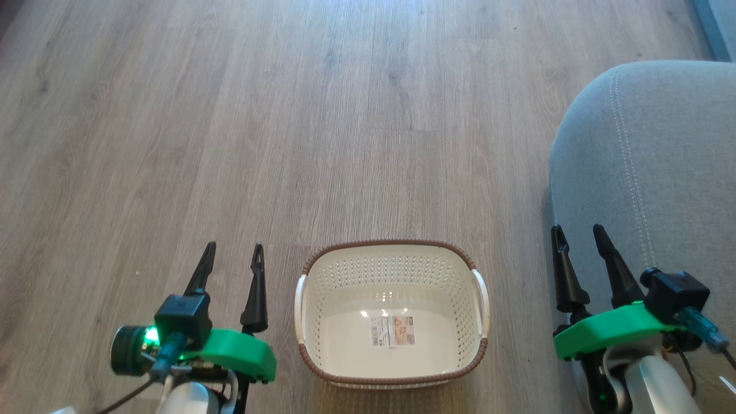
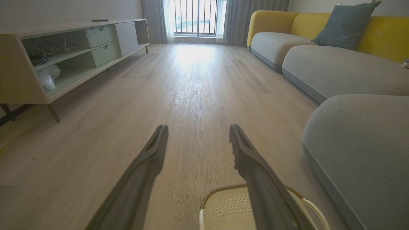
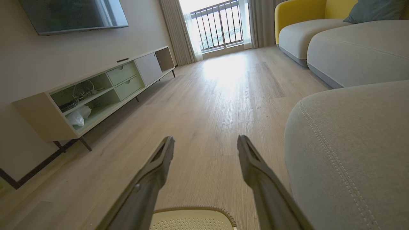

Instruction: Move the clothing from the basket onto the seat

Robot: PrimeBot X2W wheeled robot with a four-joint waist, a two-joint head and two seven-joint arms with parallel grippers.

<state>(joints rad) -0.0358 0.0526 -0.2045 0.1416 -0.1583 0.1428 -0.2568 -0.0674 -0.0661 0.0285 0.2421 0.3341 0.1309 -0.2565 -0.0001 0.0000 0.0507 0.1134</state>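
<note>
While basket [image 1: 391, 270] sits bottom centre on floor [image 1: 345, 115], left gripper [image 1: 235, 246], lower left, and right gripper [image 1: 577, 227], lower right, hang released; seat [image 1: 661, 144] at right edge.

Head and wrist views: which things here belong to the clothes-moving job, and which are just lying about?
Job:
- basket, holding just a label
- grey seat
- left gripper, open
- right gripper, open

Lying about:
- TV cabinet
- wall TV
- teal cushion
- yellow sofa
</note>
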